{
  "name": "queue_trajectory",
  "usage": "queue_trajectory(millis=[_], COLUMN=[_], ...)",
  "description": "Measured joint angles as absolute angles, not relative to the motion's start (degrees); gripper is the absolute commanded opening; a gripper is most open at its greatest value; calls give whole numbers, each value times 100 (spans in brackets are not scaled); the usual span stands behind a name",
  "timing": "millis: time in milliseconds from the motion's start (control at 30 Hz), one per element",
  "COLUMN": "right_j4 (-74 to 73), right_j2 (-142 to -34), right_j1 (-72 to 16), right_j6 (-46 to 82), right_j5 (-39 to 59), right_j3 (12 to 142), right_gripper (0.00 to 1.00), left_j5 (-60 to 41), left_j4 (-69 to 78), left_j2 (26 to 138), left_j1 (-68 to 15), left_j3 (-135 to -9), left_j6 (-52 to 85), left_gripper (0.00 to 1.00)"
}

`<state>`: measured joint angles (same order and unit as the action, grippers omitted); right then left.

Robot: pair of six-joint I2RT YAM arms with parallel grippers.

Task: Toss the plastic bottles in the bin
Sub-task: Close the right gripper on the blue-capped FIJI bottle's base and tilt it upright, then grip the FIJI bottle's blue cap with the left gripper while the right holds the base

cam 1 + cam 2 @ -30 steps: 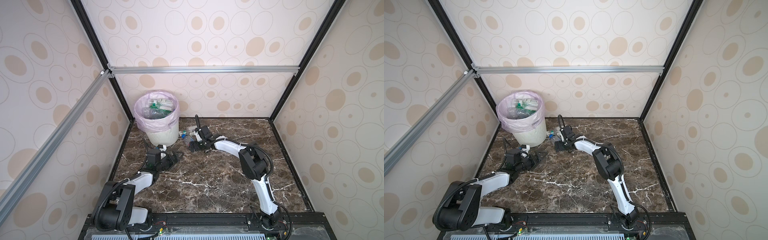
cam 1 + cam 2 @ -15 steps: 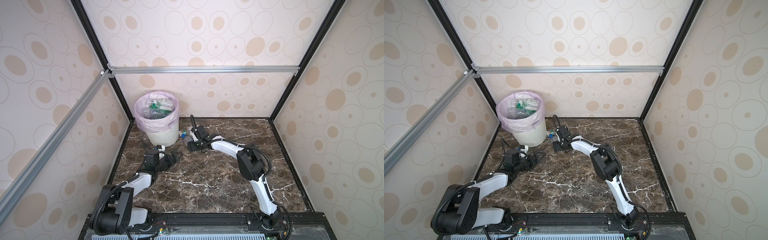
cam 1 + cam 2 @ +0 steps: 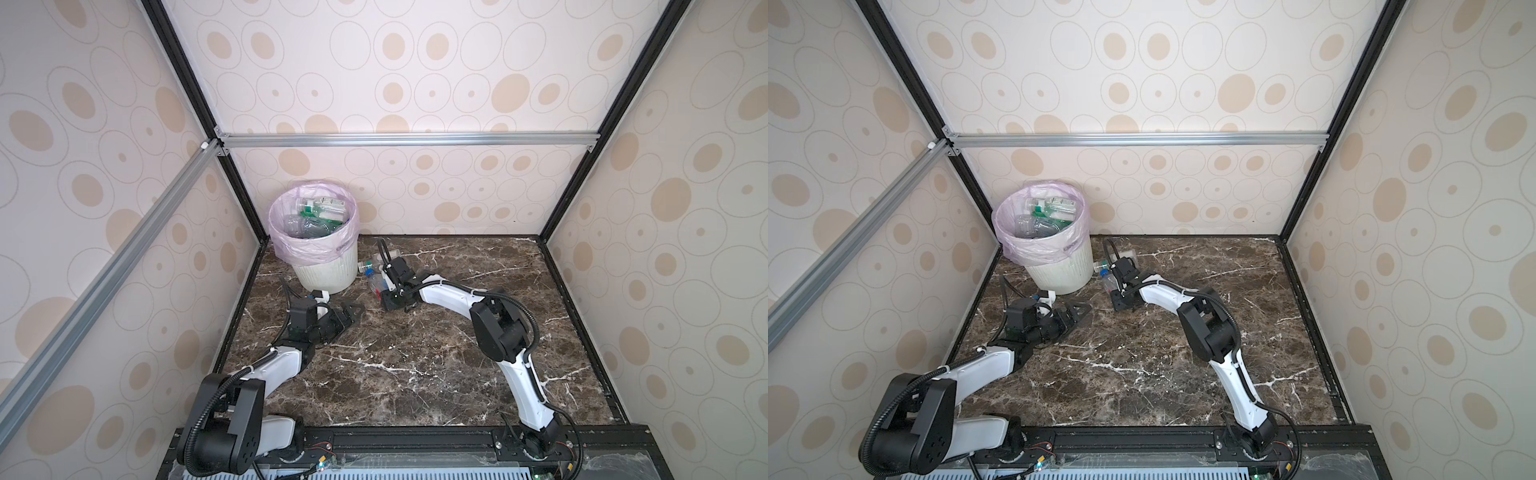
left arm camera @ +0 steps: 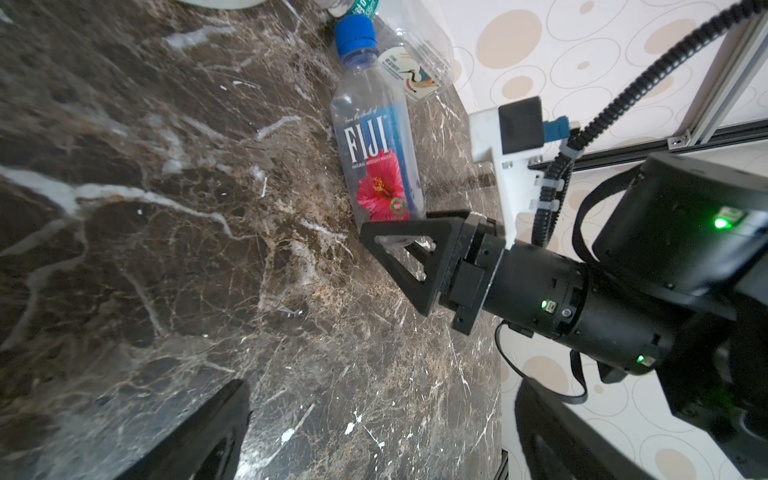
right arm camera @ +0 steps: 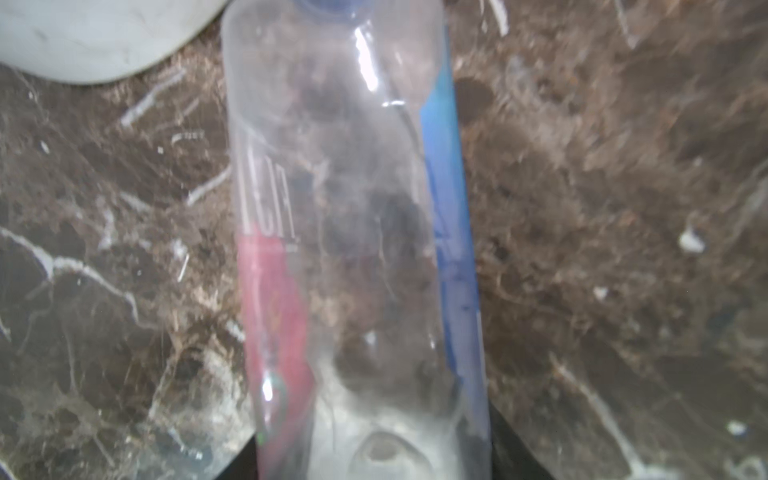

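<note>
My right fingers (image 4: 440, 232) clamp the base of the clear, blue-capped Fiji bottle (image 4: 376, 153) lying beside the bin (image 3: 328, 278); left fingers (image 4: 208, 440) spread wide.

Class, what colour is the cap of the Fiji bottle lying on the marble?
Blue cap on the Fiji bottle, clearest in the left wrist view.

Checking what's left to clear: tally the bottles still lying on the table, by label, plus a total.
Fiji bottle, blue cap: 1
Bird-label bottle, clear: 1
Green-label bottle, only partly in view: 1
Total: 3 outside the bin
</note>
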<state>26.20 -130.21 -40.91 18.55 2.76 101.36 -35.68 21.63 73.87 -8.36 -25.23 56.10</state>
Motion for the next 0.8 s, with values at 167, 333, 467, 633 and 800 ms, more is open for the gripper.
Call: queue_trajectory(millis=[167, 333, 467, 633, 800], right_j4=[2598, 2456, 2287, 2080, 1861], right_j2=[-12503, -11876, -11500, -11091, -10685], right_j1=[-4189, -4246, -4270, -4305, -4318], right_j6=[1881, 2010, 2169, 2443, 2644], right_j5=[298, 410, 567, 803, 1033], right_j3=[9581, 9078, 8737, 8405, 8246], right_gripper=[52, 50, 49, 48, 48], left_j5=[-3568, -3568, -3568, -3599, -3743], left_j4=[2165, 2165, 2165, 2209, 2611], left_j2=[7391, 7393, 7404, 7612, 7881], left_j1=[-836, -834, -834, -834, -834], left_j3=[-2526, -2526, -2545, -2786, -3151], left_j6=[5610, 5610, 5607, 5610, 5697], left_gripper=[99, 99, 99, 97, 95])
